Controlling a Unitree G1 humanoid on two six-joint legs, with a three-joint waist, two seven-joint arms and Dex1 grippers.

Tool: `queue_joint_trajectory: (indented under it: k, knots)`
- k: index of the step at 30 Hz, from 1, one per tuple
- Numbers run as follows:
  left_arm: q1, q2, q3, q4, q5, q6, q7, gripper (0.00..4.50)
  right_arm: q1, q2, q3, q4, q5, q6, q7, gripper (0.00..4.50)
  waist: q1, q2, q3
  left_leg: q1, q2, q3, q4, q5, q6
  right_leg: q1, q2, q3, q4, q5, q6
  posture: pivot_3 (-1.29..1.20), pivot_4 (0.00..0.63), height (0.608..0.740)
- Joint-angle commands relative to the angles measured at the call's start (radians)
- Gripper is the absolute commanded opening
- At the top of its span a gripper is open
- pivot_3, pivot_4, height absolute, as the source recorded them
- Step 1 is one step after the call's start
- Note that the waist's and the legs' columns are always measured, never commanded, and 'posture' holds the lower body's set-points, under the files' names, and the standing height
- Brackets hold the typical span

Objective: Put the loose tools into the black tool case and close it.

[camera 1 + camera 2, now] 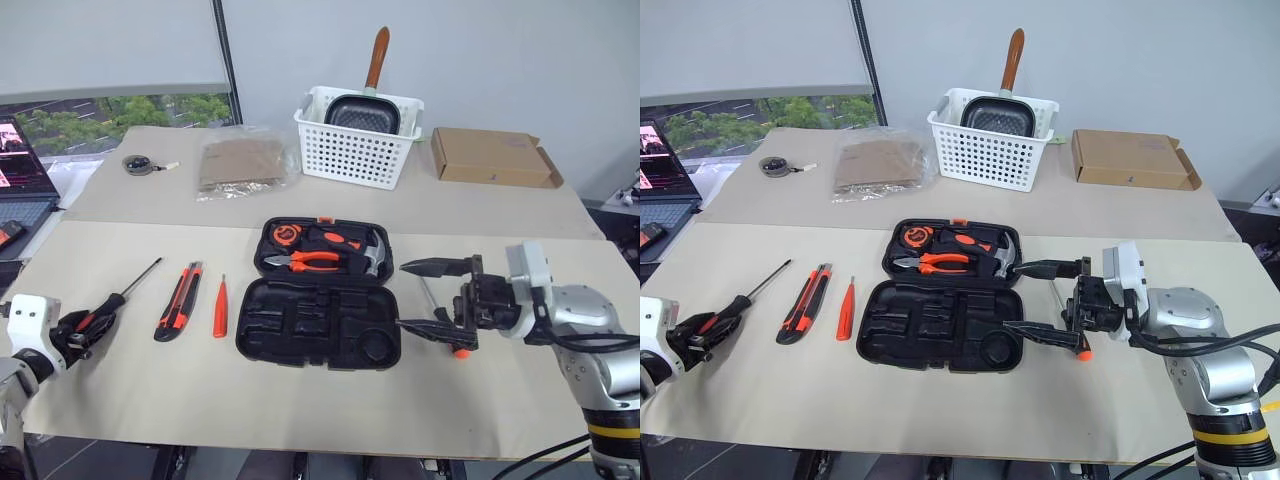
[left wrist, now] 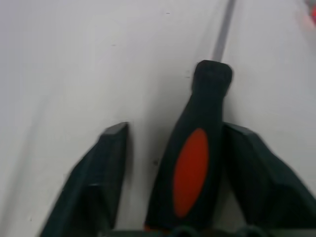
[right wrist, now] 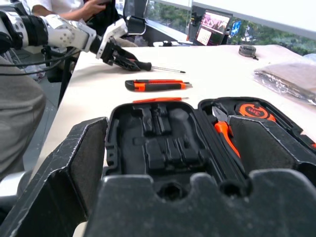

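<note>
One long screwdriver (image 2: 197, 148) lies between the left pincer (image 1: 82, 328) fingers, narrowed about its handle but not clamped, shaft pointing away along the table (image 1: 300, 400). The right pincer (image 1: 435, 296) stands wide beside the open black tool case (image 1: 318, 322); a second screwdriver (image 1: 440, 320) lies under it. Between: one utility knife (image 1: 178, 301), one slim orange screwdriver (image 1: 220, 309). One tape roll (image 1: 136, 165) lies far back.
</note>
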Motion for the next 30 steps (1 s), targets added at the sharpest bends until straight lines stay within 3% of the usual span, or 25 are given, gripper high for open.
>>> queue_joint_trajectory:
  k: [1,2,8,10,15,24,30]
  knots:
    - [-0.001,0.012,0.026,0.033,-0.016,-0.011,-0.035,1.24,-0.014,-0.001,-0.022,-0.040,0.027,0.013,-0.012,4.50,-0.001,0.000,0.000,0.000,0.001,0.000,0.000,0.000,0.000,0.000,0.000,-0.001,0.000,0.000,0.000,0.00,0.150,0.700]
    - [-0.006,0.011,0.038,0.016,-0.034,-0.010,-0.048,0.98,-0.013,0.000,-0.025,-0.041,0.028,0.015,-0.015,4.50,-0.002,0.000,0.000,0.000,0.002,0.001,0.000,0.000,-0.001,-0.001,0.000,-0.002,0.000,0.001,-0.001,0.00,0.150,0.700]
    - [-0.103,0.010,0.052,-0.189,-0.167,0.020,-0.142,0.99,0.012,-0.014,-0.072,-0.032,0.033,0.019,-0.024,4.50,0.008,-0.010,0.001,-0.005,0.004,0.002,0.000,0.001,-0.003,-0.005,0.000,-0.007,-0.001,0.003,-0.005,0.00,0.150,0.700]
    - [-0.141,0.020,0.005,-0.270,-0.187,0.032,-0.196,0.99,0.023,-0.021,-0.096,-0.029,0.039,0.026,-0.028,4.50,0.009,-0.012,0.001,-0.008,0.005,0.001,0.001,0.001,-0.004,-0.006,0.000,-0.009,-0.001,0.007,-0.011,0.00,0.150,0.700]
    - [-0.267,0.028,-0.162,-0.352,-0.152,-0.023,-0.367,0.99,0.066,-0.031,-0.154,-0.015,0.033,0.023,-0.031,4.50,0.002,-0.011,0.001,-0.009,0.004,0.005,0.001,0.001,-0.004,-0.007,0.003,-0.010,-0.002,0.009,-0.011,0.00,0.150,0.700]
    - [-0.564,-0.049,-0.517,-0.068,0.086,-0.288,-0.645,0.99,0.217,-0.051,-0.256,0.010,-0.041,-0.059,-0.013,4.50,-0.016,-0.011,0.001,-0.008,0.010,0.009,0.001,0.006,-0.002,-0.002,0.016,-0.010,-0.001,0.010,-0.013,0.00,0.150,0.700]
    - [-0.692,-0.165,-0.591,0.105,0.153,-0.391,-0.672,0.99,0.335,-0.038,-0.341,-0.035,-0.047,-0.089,-0.038,4.50,-0.018,-0.012,0.001,-0.009,0.013,0.009,0.005,0.008,0.003,-0.002,0.017,-0.009,-0.001,0.008,-0.010,0.00,0.150,0.700]
